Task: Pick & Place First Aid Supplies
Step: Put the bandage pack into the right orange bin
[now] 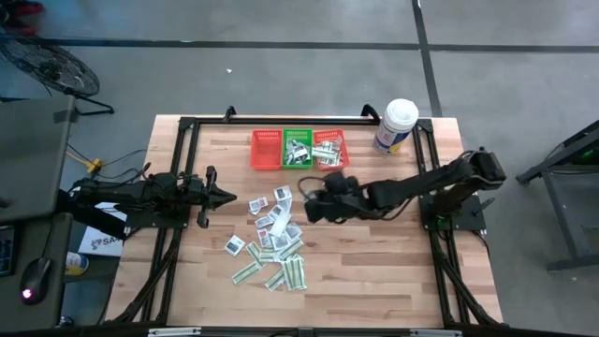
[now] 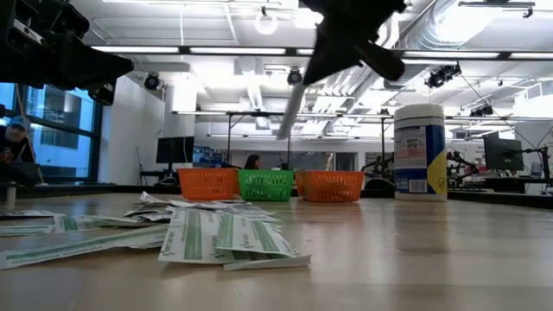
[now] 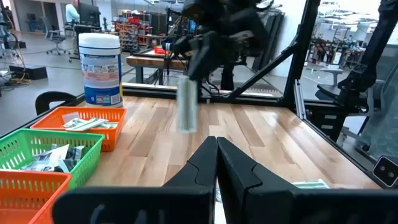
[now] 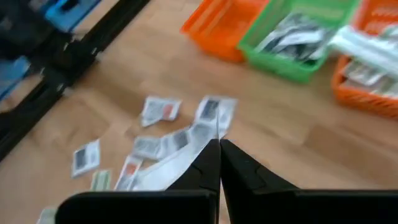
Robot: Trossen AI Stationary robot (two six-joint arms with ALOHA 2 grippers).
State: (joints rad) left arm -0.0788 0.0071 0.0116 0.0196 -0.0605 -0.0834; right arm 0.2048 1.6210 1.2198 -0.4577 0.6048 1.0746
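Note:
The first aid supplies (image 1: 272, 240) lie loose on the wooden table near its middle: squarish white packets and green-and-white strips (image 2: 226, 238). More packets fill the green basket (image 1: 298, 148) and the orange basket (image 1: 329, 148) to its right. My right gripper (image 1: 306, 206) hangs above the pile's far right side, shut on one narrow pale strip (image 2: 292, 111). My left gripper (image 1: 227, 196) waits shut and empty at the table's left, held level. My right gripper pinches the strip by one end (image 4: 198, 147) between its two shut fingers, which slant down from the table's right. The strip (image 3: 186, 104) hangs below the fingertips, slightly tilted and lifted clear of the table.
Three small mesh baskets stand in a row at the far edge, the leftmost orange-red one (image 1: 266, 150) holding little. A big white tub with a blue label (image 1: 396, 126) stands at the far right. Bare wood lies to the right of the pile (image 1: 374, 262).

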